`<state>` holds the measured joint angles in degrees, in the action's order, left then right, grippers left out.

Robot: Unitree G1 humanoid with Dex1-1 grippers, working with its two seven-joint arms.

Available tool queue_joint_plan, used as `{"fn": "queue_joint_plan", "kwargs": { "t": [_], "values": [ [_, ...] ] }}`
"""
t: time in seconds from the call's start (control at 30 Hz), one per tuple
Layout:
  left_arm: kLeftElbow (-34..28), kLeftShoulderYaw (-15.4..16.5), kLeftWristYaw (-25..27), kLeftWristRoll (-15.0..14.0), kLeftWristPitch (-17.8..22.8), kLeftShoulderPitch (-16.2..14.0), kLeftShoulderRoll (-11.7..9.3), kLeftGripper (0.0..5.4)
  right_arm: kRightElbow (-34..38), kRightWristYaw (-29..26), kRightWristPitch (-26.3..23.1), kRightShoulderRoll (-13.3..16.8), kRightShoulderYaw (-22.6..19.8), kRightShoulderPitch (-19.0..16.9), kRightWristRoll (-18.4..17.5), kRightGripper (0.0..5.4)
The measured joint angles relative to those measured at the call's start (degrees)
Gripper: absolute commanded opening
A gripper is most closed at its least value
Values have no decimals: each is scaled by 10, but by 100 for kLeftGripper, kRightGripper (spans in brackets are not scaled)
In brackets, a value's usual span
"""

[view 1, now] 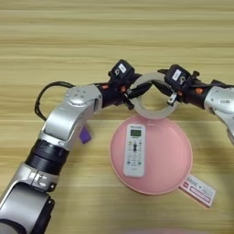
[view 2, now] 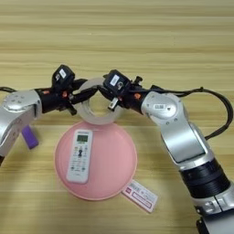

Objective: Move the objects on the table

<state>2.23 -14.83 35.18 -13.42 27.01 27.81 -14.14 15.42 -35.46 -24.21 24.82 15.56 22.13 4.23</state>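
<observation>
1. Tape roll (view 1: 153, 97) sits up between both hands, just past the far rim of the pink plate (view 1: 183, 155), its near edge overlapping that rim.
2. Left hand (view 1: 132, 93) comes in from the left, black fingers pinched on the roll's left wall: one finger inside the ring, one outside.
3. Right hand (view 1: 168, 95) comes in from the right and grips the roll's right wall the same way, closed down on it.
4. Purple block (view 2: 29, 136) lies flat on the surface (view 1: 114, 36), left of the plate, beside the left forearm.
5. Remote (view 1: 135, 150) lies lengthwise in the plate, screen end away from the robot; its button markings are too small to read.
6. Card (view 2: 140, 195), red and white, pokes out from under the plate's near-right rim; its print can't be made out.
7. White stickers sit on top of both hands, with no legible text.
8. Left eye view shows the left arm from elbow to hand, with the block half tucked behind it; right eye view shows the block clear and the right arm with its looping black cable.
</observation>
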Motion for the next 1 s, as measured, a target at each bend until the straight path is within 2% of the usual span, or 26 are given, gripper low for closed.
{"fn": "queue_joint_plan", "kwargs": {
  "t": [0.27,0.33,0.73,0.87,1.0],
  "values": [
    [3,-1,0,0,-5,0,0,157,0,0,0,0,0,0,0,148],
    [5,-1,1,0,-6,0,0,157,0,0,0,-1,0,0,0,187],
    [7,-1,7,1,-7,-1,-2,151,0,0,0,-1,-6,0,-1,274],
    [20,-2,4,19,-3,-4,-6,123,30,-25,22,-18,2,4,-35,312],
    [25,0,2,23,-2,-7,-10,100,30,-27,24,-21,2,8,-40,360]
  ]
}}
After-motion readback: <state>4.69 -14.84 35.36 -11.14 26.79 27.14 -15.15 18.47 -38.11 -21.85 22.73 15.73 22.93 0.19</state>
